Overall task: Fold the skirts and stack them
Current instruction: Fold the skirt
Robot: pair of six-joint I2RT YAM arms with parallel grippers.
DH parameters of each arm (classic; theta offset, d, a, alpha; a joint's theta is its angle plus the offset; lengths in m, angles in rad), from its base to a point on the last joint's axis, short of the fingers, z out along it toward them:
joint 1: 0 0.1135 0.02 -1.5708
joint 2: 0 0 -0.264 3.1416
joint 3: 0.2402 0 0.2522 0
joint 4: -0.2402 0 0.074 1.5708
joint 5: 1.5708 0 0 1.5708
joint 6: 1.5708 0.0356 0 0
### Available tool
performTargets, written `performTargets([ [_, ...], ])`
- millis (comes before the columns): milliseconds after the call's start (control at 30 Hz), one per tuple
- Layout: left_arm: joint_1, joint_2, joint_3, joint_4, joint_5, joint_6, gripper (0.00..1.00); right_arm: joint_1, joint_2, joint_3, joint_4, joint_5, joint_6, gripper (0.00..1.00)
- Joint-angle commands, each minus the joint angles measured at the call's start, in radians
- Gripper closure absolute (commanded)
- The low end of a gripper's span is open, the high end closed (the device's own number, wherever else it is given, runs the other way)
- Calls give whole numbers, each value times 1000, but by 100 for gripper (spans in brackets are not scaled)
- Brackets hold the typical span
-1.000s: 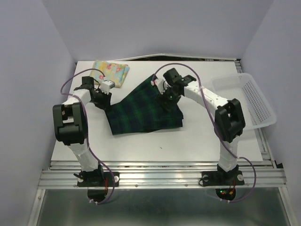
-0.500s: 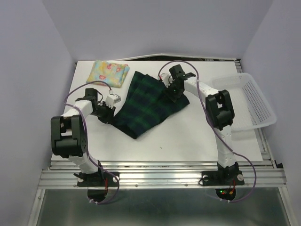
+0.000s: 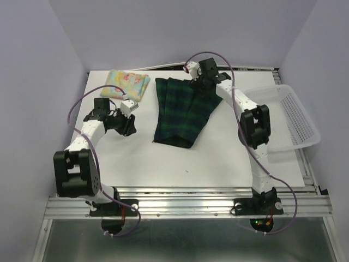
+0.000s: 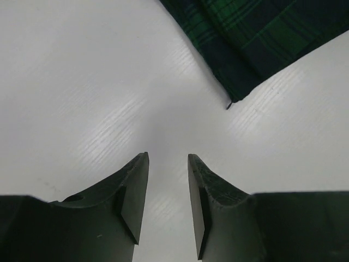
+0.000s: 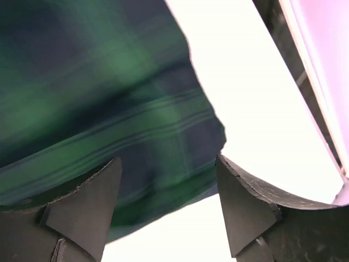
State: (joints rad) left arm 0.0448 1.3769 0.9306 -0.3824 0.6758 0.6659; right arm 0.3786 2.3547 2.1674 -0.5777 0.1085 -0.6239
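The dark green-and-navy plaid skirt (image 3: 180, 112) lies flat in a long strip running from the far middle of the table toward me. The pale yellow floral skirt (image 3: 126, 84) lies folded at the far left. My left gripper (image 3: 132, 126) is open and empty, low over bare table left of the plaid skirt's near corner (image 4: 232, 101). In the left wrist view its tips (image 4: 168, 157) stand a little apart. My right gripper (image 3: 200, 87) is open over the skirt's far right end. In the right wrist view its jaws (image 5: 166, 159) stand wide apart with the plaid cloth (image 5: 109, 109) beyond them.
A white mesh basket (image 3: 289, 114) stands at the right edge of the table. The white table top (image 3: 218, 158) ends at a metal rail on the near side. Purple walls close in the left, right and far sides.
The plaid skirt swung from a diagonal lie into a strip running near to far. My left gripper let go of it and rose. My right gripper moved farther away and stayed open.
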Motion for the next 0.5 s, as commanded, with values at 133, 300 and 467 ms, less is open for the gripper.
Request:
performTargets([
  [133,-37,50,-9,253,136,44,40,62,-299,-129,-169,-387,167,33],
  [300,-79,63,-9,278,77,144,32,141,-453,-341,-199,-612,191,36],
  [467,-92,235,66,173,132,0,49,319,-529,-575,-29,-407,87,36],
])
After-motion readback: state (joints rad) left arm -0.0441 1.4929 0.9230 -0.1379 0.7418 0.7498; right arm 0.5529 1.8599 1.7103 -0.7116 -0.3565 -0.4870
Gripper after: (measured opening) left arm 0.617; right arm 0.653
